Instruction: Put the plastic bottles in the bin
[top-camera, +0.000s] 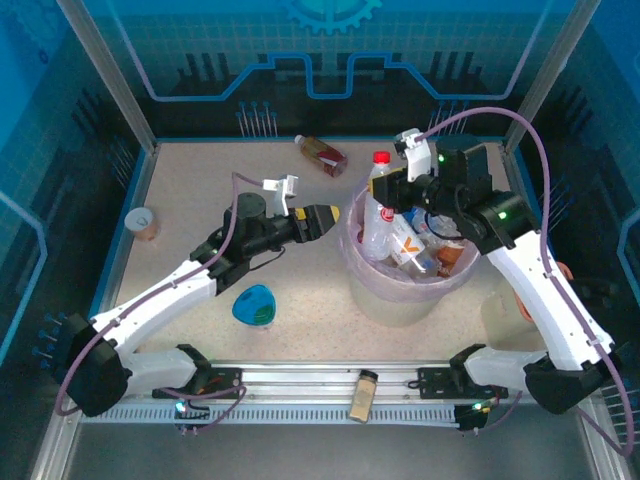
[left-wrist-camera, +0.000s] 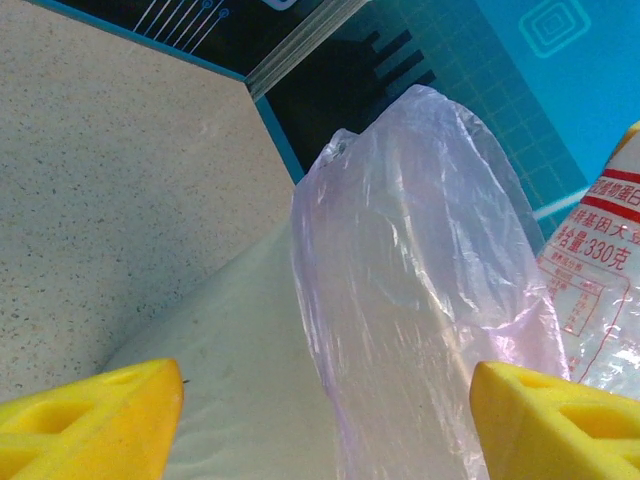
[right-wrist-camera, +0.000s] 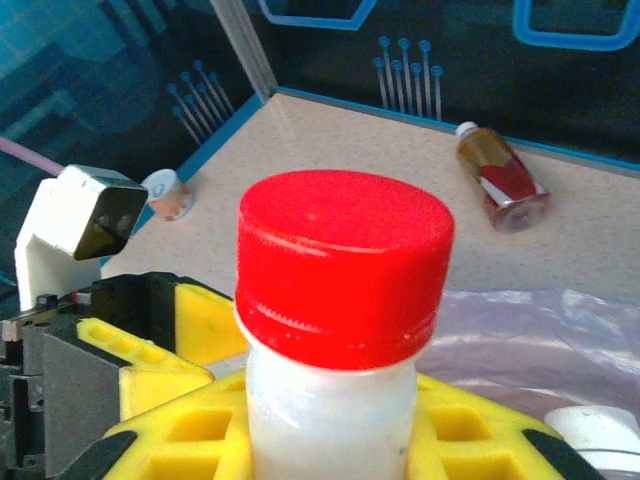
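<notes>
Over on the right side of the table, we've got the right gripper (top-camera: 393, 188) clamped around the neck of the red-capped bottle (top-camera: 377, 222), just under the cap. The bottle hangs upright over the left part of the bin (top-camera: 400, 300). From the right wrist view, the yellow fingers (right-wrist-camera: 180, 430) hug the white neck on both sides. We can see several more bottles (top-camera: 418, 250) already piled inside the bin. One brown bottle (top-camera: 322, 155) lies on its side near the back wall, well apart from everything else. The left gripper (top-camera: 322, 217) sits just beside the bin's left wall with its jaws apart and nothing between them. Elsewhere there's a paper cup (top-camera: 143, 222) by the left edge and a blue dish (top-camera: 254, 304) nearer the arm bases.
</notes>
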